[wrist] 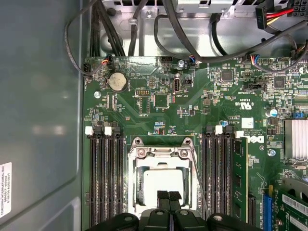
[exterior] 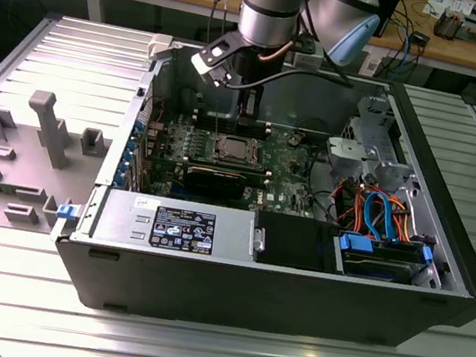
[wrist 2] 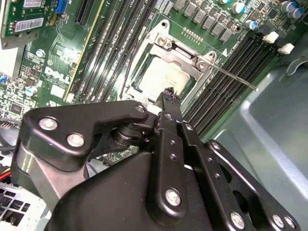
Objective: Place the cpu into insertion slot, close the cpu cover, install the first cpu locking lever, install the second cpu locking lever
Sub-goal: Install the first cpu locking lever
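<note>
Pincer (wrist: 168,195) squeezed narrow, hanging straight down, tips just above the cpu (wrist: 161,179)

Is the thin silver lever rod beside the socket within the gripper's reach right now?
Likely yes: the gripper hangs over the silver cpu cover; the lever rod juts free across black memory slots.

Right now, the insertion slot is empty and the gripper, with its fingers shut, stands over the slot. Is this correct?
Not quite: the insertion slot is not empty. The first wrist view shows the cpu lying in it, its silver top framed by the cpu cover. The gripper, with its fingers shut, does stand over the slot.
</note>
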Tool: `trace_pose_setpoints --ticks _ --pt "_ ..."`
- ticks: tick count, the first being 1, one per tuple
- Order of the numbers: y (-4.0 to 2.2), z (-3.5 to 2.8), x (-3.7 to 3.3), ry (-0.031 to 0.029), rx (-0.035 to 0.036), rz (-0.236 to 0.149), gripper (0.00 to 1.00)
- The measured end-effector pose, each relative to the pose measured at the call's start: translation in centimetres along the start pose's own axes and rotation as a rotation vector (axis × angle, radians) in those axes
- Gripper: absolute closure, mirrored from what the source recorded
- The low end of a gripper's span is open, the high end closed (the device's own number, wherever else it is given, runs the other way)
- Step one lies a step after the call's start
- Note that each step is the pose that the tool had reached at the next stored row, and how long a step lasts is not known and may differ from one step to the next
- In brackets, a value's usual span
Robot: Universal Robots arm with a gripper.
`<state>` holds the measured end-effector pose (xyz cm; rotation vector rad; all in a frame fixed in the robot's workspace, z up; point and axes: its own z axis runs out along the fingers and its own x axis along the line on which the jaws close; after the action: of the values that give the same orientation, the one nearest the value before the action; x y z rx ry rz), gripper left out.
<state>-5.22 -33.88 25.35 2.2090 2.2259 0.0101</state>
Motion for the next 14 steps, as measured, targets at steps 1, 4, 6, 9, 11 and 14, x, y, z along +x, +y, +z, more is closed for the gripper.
trace_pose_setpoints --ticks 1,4,6,9,11,14 --pt "0.0 -0.07 0.0 0.0 0.0 0.0 0.89" --pt "0.0 -0.5 0.0 0.0 0.0001 0.0 0.89" --pt "0.01 -0.7 0.0 0.0001 0.0 0.0 0.89" --pt "0.01 -0.96 0.0 0.0 0.0 0.0 0.89" --pt "0.01 -1.19 0.0 0.0 0.0 0.0 0.89" --pt "0.01 -1.44 0.0 0.0 0.0 0.0 0.89"
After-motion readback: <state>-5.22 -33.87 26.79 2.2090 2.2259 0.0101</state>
